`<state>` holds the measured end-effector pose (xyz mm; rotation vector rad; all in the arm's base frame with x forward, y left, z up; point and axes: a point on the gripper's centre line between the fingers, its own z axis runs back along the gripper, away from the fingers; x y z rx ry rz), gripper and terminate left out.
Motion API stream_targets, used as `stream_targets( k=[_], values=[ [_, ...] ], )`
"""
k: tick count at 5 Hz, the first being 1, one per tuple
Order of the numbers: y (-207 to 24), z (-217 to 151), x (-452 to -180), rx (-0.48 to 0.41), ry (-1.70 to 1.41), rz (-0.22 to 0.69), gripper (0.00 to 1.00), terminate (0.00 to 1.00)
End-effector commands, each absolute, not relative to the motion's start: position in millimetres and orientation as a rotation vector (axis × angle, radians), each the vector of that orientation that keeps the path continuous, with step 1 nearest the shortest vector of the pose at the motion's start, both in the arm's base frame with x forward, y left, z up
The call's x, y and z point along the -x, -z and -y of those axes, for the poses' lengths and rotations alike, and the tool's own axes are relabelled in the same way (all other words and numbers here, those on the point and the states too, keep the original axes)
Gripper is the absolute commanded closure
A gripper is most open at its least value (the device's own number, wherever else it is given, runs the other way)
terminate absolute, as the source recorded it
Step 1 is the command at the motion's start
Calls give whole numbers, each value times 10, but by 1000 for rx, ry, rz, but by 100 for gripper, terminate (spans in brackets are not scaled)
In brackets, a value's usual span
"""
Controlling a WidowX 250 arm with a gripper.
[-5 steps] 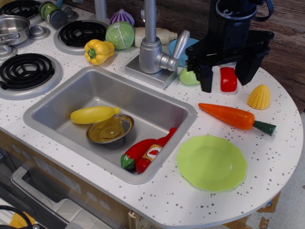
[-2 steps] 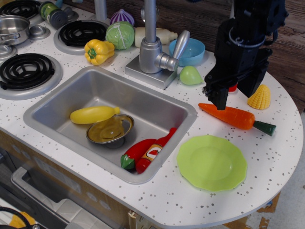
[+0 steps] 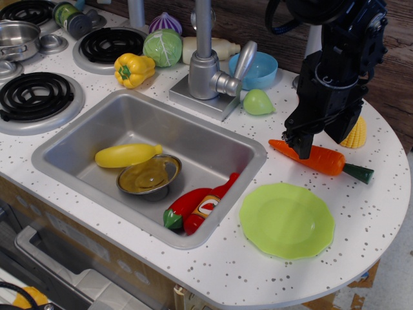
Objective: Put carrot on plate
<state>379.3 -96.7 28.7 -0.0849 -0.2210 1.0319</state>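
Hovering: the gripper [image 3: 317, 143] hangs over the carrot left of its thick end, its near finger [image 3: 303, 148] down at the carrot's front side.
Jaws: spread apart, straddling the carrot; whether the fingers touch it cannot be told, and nothing is lifted.
Carrot: lying flat on the counter [image 3: 213, 258], right of the sink [image 3: 84, 139] and just behind the plate [image 3: 287, 220], apart from it.
Carrot axis: long axis runs from upper left to lower right; the orange tip points left toward the sink, the dark green stem points right toward the counter's edge.
Plate: lime green, bare, near the front right edge of the counter.
Near the gripper: a yellow corn [image 3: 355, 134] sits just right of the arm, partly hidden by it; a small green fruit [image 3: 258, 102] and a blue bowl [image 3: 258, 70] lie to the left, by the faucet [image 3: 208, 64].
In the sink: a yellow squash [image 3: 126, 155], a metal bowl [image 3: 150, 175], a chili [image 3: 181, 208] and a ketchup bottle [image 3: 208, 205].
Farther left: a yellow pepper [image 3: 133, 69], a cabbage [image 3: 162, 48] and stove burners [image 3: 35, 95].
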Motion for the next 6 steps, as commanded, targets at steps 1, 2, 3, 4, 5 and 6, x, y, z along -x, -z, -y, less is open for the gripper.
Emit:
stream_targets(
  k=[1,2,3,4,5,6],
  values=[
    [-350,1000,-3940,150,-1040,269,0,0],
    [-267,1025,-3906,172,-1051,274,0,0],
    [-191,1037,-3881,189,-1057,293,0,0],
    [-125,1078,-3873,196,-1095,310,100,0],
    [-155,1081,-3867,187,-1093,306,100,0],
    [-416,974,-3833,151,-1044,261,100,0]
  ],
)
